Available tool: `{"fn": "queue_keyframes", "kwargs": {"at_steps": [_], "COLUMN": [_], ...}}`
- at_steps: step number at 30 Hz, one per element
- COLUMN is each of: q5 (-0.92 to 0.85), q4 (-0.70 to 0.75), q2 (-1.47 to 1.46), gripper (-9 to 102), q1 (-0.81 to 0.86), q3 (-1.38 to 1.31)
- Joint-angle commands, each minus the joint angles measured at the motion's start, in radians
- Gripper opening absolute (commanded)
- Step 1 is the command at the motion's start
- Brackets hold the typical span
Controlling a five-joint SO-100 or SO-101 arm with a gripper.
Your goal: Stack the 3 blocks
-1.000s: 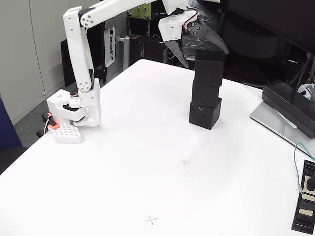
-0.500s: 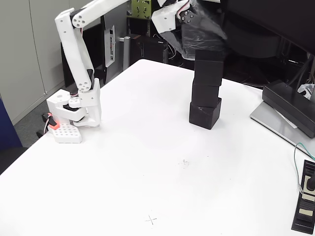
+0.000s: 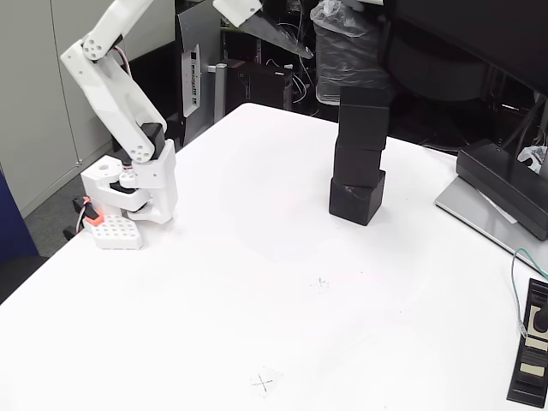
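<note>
**Three cubes standing in a tower**

White counter [image 3: 257, 282] fills most of the fixed view, with office clutter dark behind it. Just right of centre stand the three black cubes, one atop another: the bottom cube [image 3: 356, 198], the middle cube [image 3: 358, 163] and the top cube [image 3: 365, 116], each turned slightly off the one below. The white arm [image 3: 116, 103] rises from its base at the left edge. Its claw [image 3: 287, 41] hangs high, well apart from the tower, holding nothing; against the dim background I cannot tell how wide it gapes.
</note>
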Motion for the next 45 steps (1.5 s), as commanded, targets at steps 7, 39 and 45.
{"fn": "queue_keyframes", "kwargs": {"at_steps": [7,39,45], "q5": [-0.129,-0.135,-0.135], "q4": [-0.005,-0.741,-0.882], "q2": [0.023,0.031,0.087], "gripper": [5,-1,-1], "q1": [0.371,0.566,0.486], "q3": [-0.003,0.983,1.195]}}
